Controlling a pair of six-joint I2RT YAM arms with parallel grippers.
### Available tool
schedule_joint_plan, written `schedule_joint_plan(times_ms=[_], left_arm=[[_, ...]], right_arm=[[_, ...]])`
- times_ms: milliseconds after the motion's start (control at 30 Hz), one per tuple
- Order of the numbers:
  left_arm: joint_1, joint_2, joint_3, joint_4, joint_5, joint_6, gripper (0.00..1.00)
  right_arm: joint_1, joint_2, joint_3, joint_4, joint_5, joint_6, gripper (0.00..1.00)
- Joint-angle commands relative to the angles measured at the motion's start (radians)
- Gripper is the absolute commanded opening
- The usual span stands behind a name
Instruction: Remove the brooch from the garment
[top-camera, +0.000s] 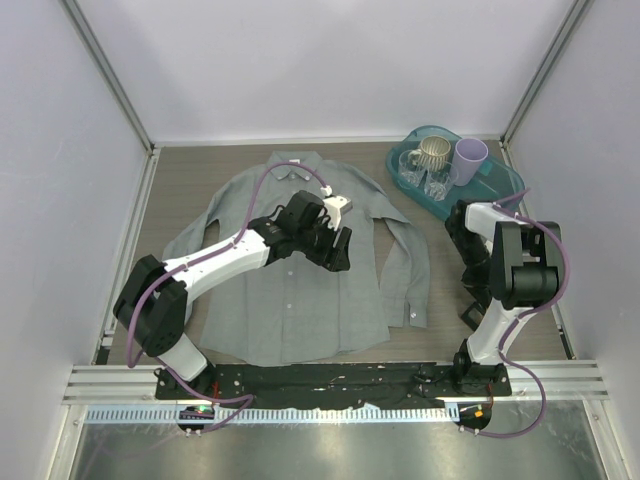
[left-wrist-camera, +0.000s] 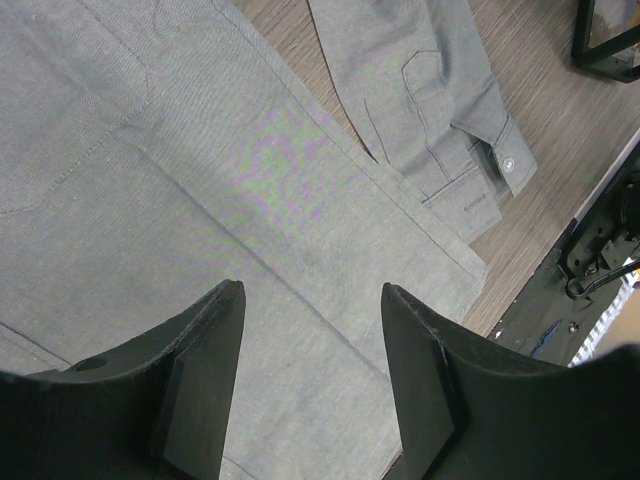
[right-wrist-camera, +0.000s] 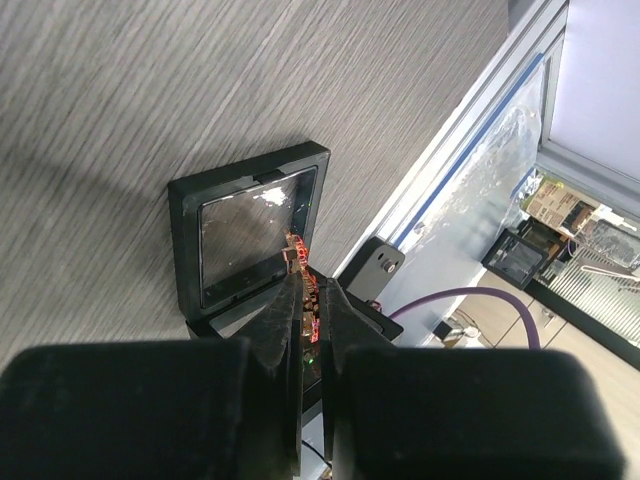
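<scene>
The garment (top-camera: 300, 300), a grey collared shirt, lies flat on the table and fills the left wrist view (left-wrist-camera: 200, 180). My left gripper (top-camera: 340, 250) hovers over the shirt's right chest, open and empty, with bare cloth between its jaws (left-wrist-camera: 312, 300). My right gripper (right-wrist-camera: 312, 280) is shut on the brooch (right-wrist-camera: 300, 252), a small red-orange piece sticking out past the fingertips. It hangs just above a black square display box (right-wrist-camera: 250, 230) on the table right of the shirt. In the top view the right gripper (top-camera: 470, 295) points down there, and the brooch is too small to see.
A teal tray (top-camera: 505, 180) at the back right holds a striped mug (top-camera: 433, 153), a purple cup (top-camera: 470, 155) and glasses. The shirt's right sleeve and cuff (left-wrist-camera: 500, 160) lie beside the body. The black box (left-wrist-camera: 610, 40) and the table's near rail (top-camera: 340, 378) are close by.
</scene>
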Motion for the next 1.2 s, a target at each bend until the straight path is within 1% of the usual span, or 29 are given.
schedule_joint_plan(times_ms=[0, 267, 367, 400, 600, 1033, 1133, 1167], left_arm=[[0.005, -0.032, -0.003, 0.046, 0.015, -0.006, 0.61], [0.005, -0.033, -0.003, 0.044, 0.015, -0.004, 0.61], [0.005, -0.032, -0.003, 0.044, 0.013, -0.003, 0.61], [0.006, -0.033, -0.003, 0.044, 0.013, -0.003, 0.61], [0.006, -0.034, -0.006, 0.046, 0.013, -0.004, 0.61], [0.006, -0.040, -0.006, 0.047, 0.013, -0.003, 0.61], [0.006, -0.040, -0.006, 0.046, 0.013, -0.004, 0.61], [0.008, -0.041, -0.006, 0.044, 0.015, -0.006, 0.61]], right_arm=[[0.006, 0.011, -0.008, -0.007, 0.011, 0.011, 0.05], [0.006, 0.016, -0.005, 0.004, 0.009, 0.011, 0.06], [0.007, 0.017, -0.001, 0.002, 0.002, 0.008, 0.09], [0.007, 0.016, 0.001, 0.004, 0.000, 0.006, 0.13], [0.007, 0.019, 0.002, 0.004, -0.004, 0.000, 0.23], [0.007, 0.001, 0.036, 0.005, -0.007, -0.017, 0.37], [0.007, -0.004, 0.053, 0.004, -0.001, -0.023, 0.42], [0.007, -0.006, 0.056, 0.004, -0.003, -0.026, 0.45]])
